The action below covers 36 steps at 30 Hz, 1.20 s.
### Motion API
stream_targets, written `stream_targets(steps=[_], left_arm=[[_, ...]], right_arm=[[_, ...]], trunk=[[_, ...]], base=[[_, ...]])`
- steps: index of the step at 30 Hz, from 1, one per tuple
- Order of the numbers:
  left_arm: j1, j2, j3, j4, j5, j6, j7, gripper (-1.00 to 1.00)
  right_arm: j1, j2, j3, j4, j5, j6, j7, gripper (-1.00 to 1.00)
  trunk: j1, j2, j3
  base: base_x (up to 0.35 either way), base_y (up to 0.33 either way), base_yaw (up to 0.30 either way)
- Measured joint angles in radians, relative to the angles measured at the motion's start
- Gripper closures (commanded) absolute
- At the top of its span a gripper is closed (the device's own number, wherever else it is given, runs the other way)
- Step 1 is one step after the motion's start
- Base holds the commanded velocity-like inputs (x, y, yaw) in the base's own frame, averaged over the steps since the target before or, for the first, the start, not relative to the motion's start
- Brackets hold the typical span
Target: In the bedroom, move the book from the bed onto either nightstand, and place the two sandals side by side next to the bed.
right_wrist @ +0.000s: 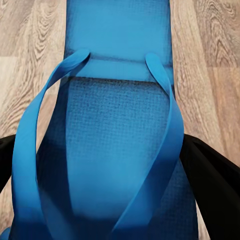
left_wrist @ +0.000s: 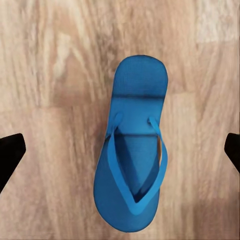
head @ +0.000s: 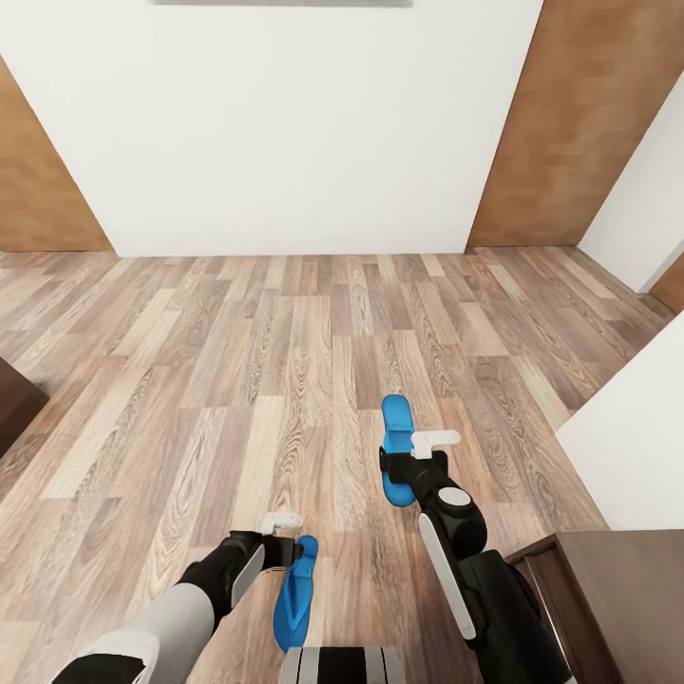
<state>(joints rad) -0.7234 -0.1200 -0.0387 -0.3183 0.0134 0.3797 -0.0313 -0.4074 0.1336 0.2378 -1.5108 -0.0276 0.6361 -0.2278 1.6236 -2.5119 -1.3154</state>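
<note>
Two blue sandals in play, one per arm, over bare wood-plank floor (head: 285,323).

Left side: left gripper (head: 285,541) hangs above the left-hand sandal (head: 294,594), which the head view shows close in front of the robot's base. Left wrist view: that sandal (left_wrist: 131,150) sits centred between the two dark fingertips (left_wrist: 10,152), which stand wide apart and well clear of its edges. Jaws fully spread, nothing held. Sandal appears to rest flat on the planks, though its height off the floor cannot be told for certain.

Right side: right gripper (head: 418,465) is at the other sandal (head: 395,446), farther forward. Right wrist view: the sole and strap (right_wrist: 120,145) are close up, with dark fingers (right_wrist: 210,185) pressing in at both sides of the sole. Looks closed on it, a side grip. Whether it is lifted or still on the floor, cannot tell.

Surroundings: white wall (head: 275,123) ahead; a dark wooden cabinet corner (head: 617,589) at lower right, possibly a nightstand, not certain. Another dark wooden edge (head: 14,399) at far left.

Progress, as judged: sandals are gathered but lie apart, one ahead of the other, not yet side by side. Left to do: bring the pair level and parallel beside the bed. State of the book step cannot be read from here.
</note>
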Motion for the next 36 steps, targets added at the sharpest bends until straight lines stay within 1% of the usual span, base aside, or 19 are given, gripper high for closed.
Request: stream_targets(steps=[3,10,17,24,29,35,36], left_arm=[[0.001,0.003,0.000,-0.016,0.000,0.000,-0.004,-1.00],[0.002,0.002,0.000,-0.025,0.001,-0.003,-0.006,-1.00],[0.002,0.004,-0.001,-0.026,0.001,-0.004,-0.006,-1.00],[0.002,0.006,-0.002,-0.026,0.000,-0.017,-0.006,-1.00],[0.003,0.005,-0.002,-0.026,0.000,-0.026,-0.006,-1.00],[0.004,0.004,-0.003,-0.026,-0.001,-0.032,-0.006,-1.00],[0.004,0.004,-0.003,-0.026,-0.001,-0.033,-0.006,-1.00]], right_arm=[[0.000,0.000,0.000,0.000,0.001,0.000,0.000,1.00],[0.000,0.000,0.001,-0.014,0.002,-0.001,0.001,1.00],[0.000,0.000,0.001,-0.025,0.002,0.000,0.001,1.00],[0.000,0.000,0.001,-0.027,0.001,0.000,0.001,1.00],[0.000,0.000,0.002,-0.027,0.001,0.000,0.001,1.00],[0.000,0.000,0.002,-0.027,0.001,0.000,0.001,1.00],[0.000,0.000,0.002,-0.027,0.001,0.000,0.001,1.00]], trunk=[[0.000,0.000,0.000],[0.003,-0.002,-0.027],[0.003,-0.002,-0.027],[0.006,-0.003,-0.054],[0.006,-0.003,-0.054],[0.009,-0.005,-0.077],[0.009,-0.005,-0.077]], base=[[0.000,0.000,0.000],[0.000,0.000,0.000],[0.000,0.000,0.000],[0.000,0.000,0.000],[0.000,0.000,0.000],[0.000,0.000,0.000],[0.000,0.000,0.000]])
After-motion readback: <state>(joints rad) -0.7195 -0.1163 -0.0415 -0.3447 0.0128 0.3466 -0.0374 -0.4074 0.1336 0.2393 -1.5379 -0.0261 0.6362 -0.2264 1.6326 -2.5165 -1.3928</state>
